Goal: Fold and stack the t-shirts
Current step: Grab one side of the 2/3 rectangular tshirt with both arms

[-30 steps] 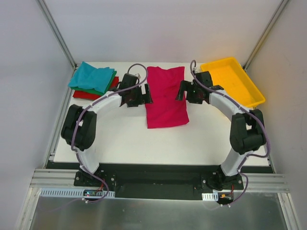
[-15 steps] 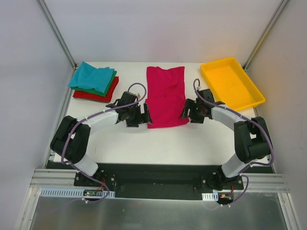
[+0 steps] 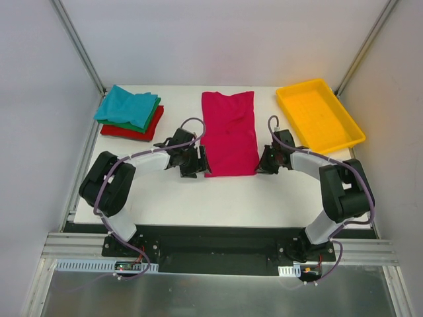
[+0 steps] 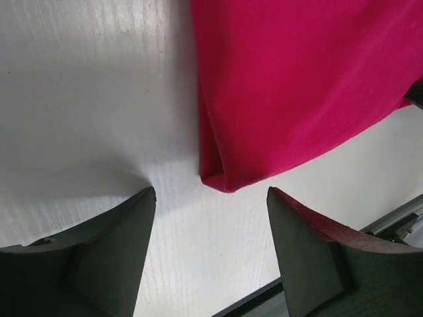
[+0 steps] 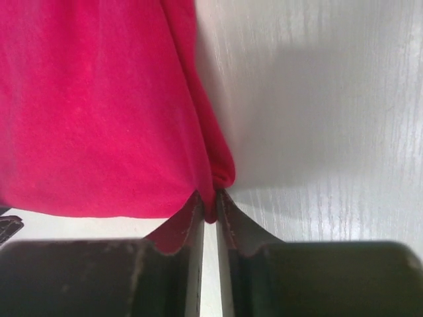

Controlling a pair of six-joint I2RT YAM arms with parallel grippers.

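A magenta-pink t-shirt (image 3: pixel 229 132) lies as a long folded strip in the middle of the white table (image 3: pixel 165 191). My left gripper (image 3: pixel 200 165) stands open at the strip's near left corner (image 4: pixel 221 178), its fingers either side of the corner and apart from the cloth. My right gripper (image 3: pixel 260 163) is shut on the near right corner (image 5: pixel 213 198), the cloth pinched between its fingertips. At the far left sits a stack of folded t-shirts: teal (image 3: pixel 127 105) on top, green (image 3: pixel 151 117) under it, red (image 3: pixel 129 130) at the bottom.
A yellow plastic tray (image 3: pixel 350 129) sits at the far right corner of the table. Metal frame posts rise at both far corners. The table's near edge and a black rail run just behind the arm bases.
Both grippers have moved toward me along the strip's edges to its near corners. The right one has closed on the cloth. The left one has narrowed but stays open.
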